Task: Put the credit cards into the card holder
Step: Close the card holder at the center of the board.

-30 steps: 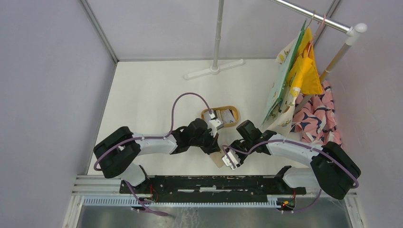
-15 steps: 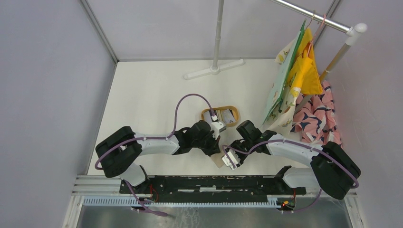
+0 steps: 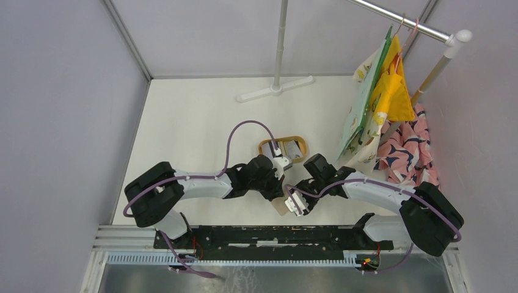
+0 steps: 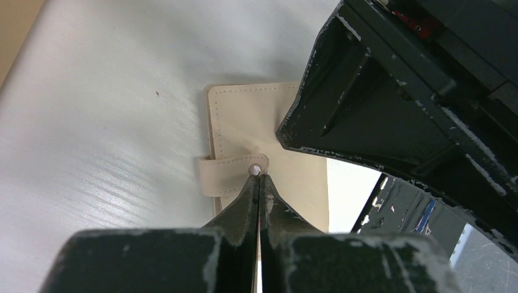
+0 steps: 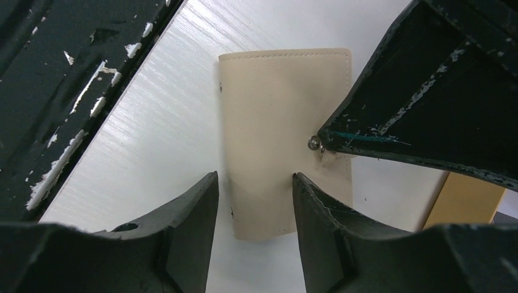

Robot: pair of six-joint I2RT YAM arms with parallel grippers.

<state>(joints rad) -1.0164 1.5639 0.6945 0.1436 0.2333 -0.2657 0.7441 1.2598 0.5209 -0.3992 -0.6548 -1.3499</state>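
The beige card holder (image 3: 280, 207) lies closed on the white table near the front edge, between both grippers. It also shows in the left wrist view (image 4: 269, 116) and the right wrist view (image 5: 281, 91). My left gripper (image 4: 257, 175) is shut, its tips pinching the end of the holder's strap (image 4: 223, 175) at the snap button (image 5: 314, 144). My right gripper (image 5: 255, 183) is open and hovers over the holder's near part, one finger just off its edge. Several credit cards (image 3: 292, 148) lie in the oval wooden tray (image 3: 267, 145) just behind the left gripper (image 3: 278, 194).
A clothes rack with hanging cloths (image 3: 379, 104) stands at the right. A white stand base (image 3: 276, 90) is at the back. The black rail (image 3: 269, 235) runs along the near edge. The two grippers are almost touching.
My left gripper has stayed at the holder's strap. The right arm and the holder have barely moved.
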